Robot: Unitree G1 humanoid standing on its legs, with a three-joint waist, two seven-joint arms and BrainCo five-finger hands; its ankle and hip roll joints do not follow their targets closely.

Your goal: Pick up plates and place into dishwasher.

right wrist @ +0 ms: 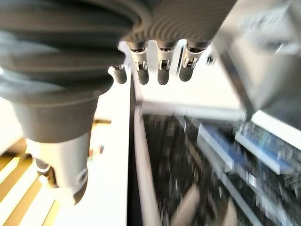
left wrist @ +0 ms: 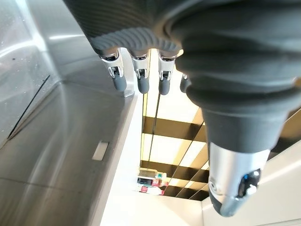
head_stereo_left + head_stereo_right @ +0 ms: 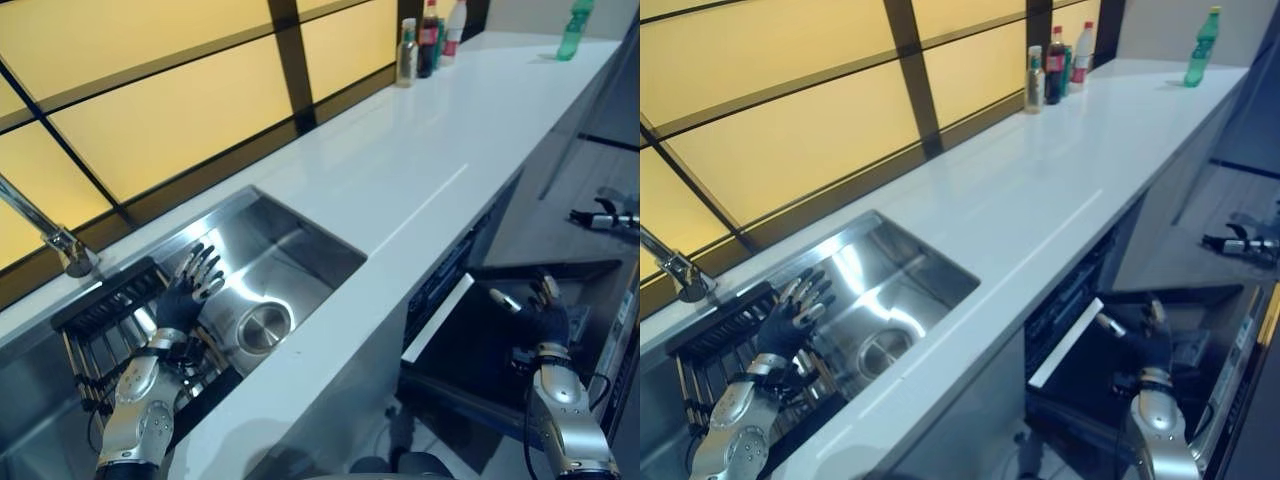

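My left hand (image 3: 186,290) hangs open over the steel sink (image 3: 300,240), fingers spread, holding nothing. I cannot make out a plate for certain; the round steel piece (image 3: 260,325) by my fingers is the sink's drain. My right hand (image 3: 540,315) is open too, empty, low by the open dishwasher door (image 3: 470,350). I'd lower the left hand slowly, find a rim, and pinch it before lifting clear of the dark rack (image 3: 110,310) beside it. On the desk (image 3: 420,160) I count 5 bottles (image 3: 430,40): 4 together, 1 green (image 3: 572,30) apart.
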